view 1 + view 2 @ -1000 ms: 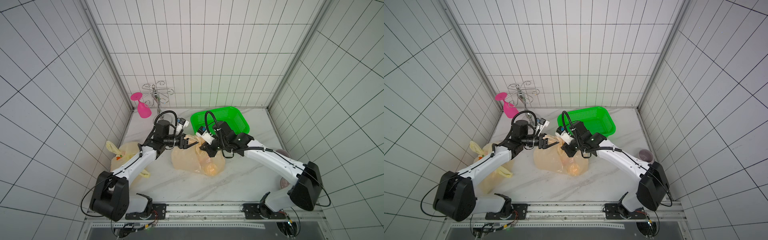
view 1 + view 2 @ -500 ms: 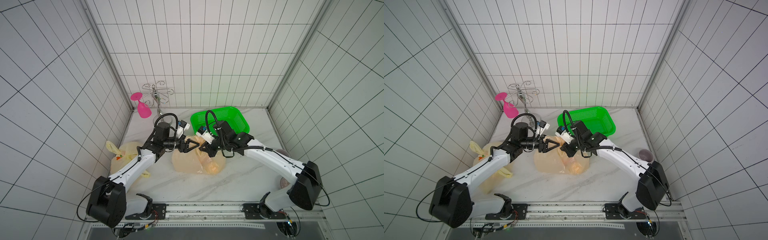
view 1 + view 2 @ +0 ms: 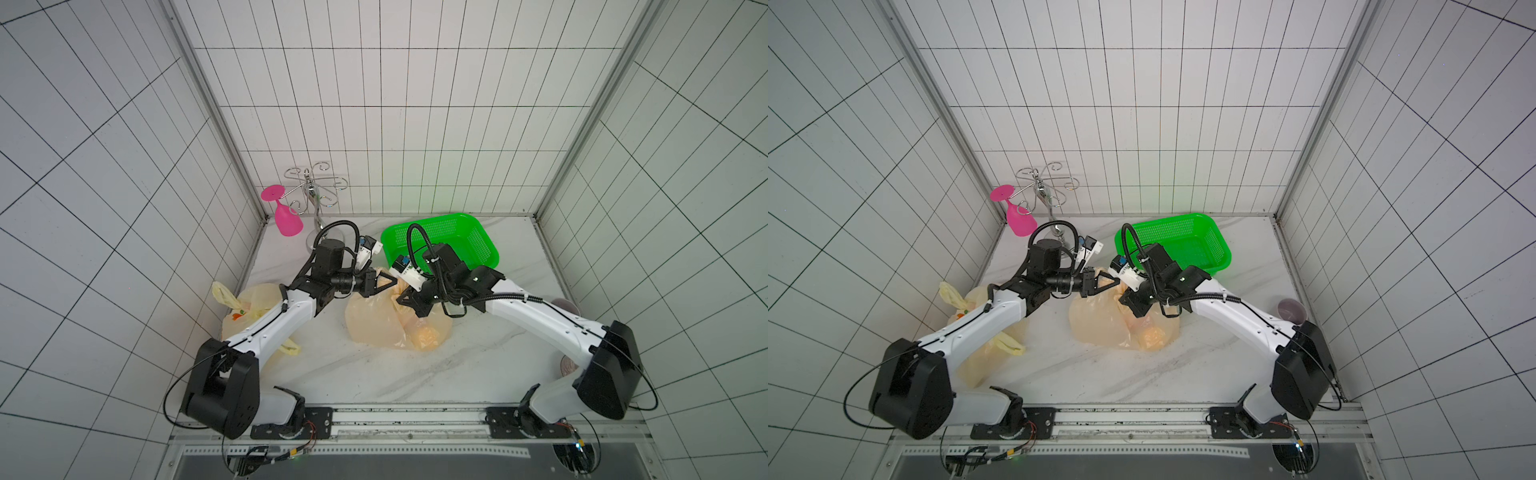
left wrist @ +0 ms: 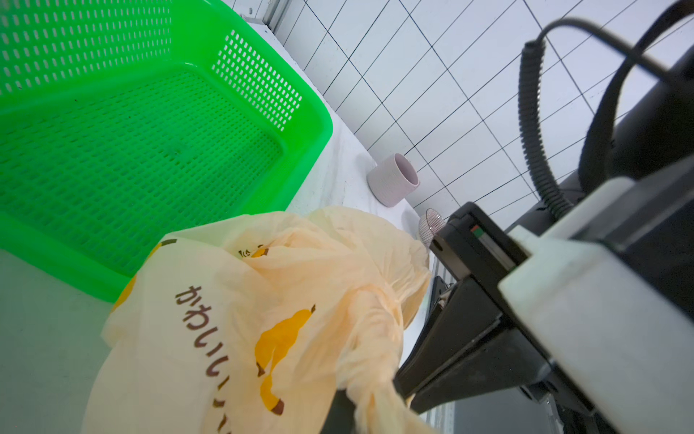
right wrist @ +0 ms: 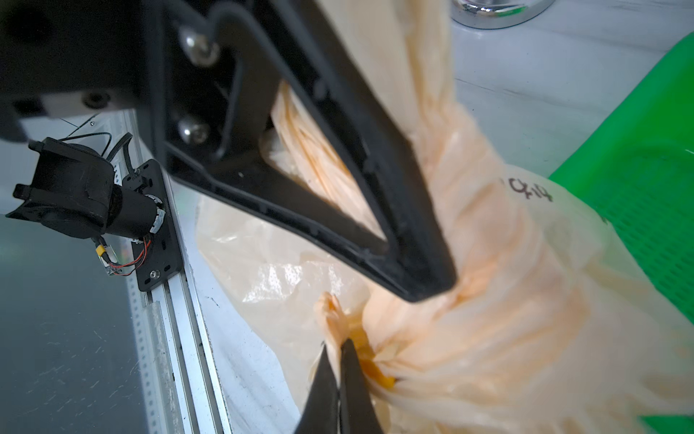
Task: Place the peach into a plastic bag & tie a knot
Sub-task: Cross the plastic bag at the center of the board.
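Fingers of the left gripper (image 3: 394,284), black and wedge-shaped, meet at their tips in both top views, pinched on the gathered neck of a thin, translucent, pale-orange plastic bag (image 3: 374,324). Just beside them the right gripper (image 3: 400,297) is likewise closed on that crumpled neck. The bag slumps on the marble-patterned table (image 3: 374,374). The peach (image 3: 426,333) shows through the film as a round orange blur near the bag's front edge. A perforated green basket (image 3: 478,232) stands behind.

From the left wrist, the bag's film is wrinkled and printed with yellow bananas and brown lettering. One twisted strand (image 4: 371,383) of it runs against the right gripper's tapered fingers (image 4: 450,360). A ribbed lilac cup (image 4: 392,180) sits by the tiled wall.

From the right wrist, the left gripper's fingers (image 5: 338,225) form a closed V, with its tip pressed into the bunched plastic. The right gripper's own slim tips lie together, nipping a small tuft of bag.
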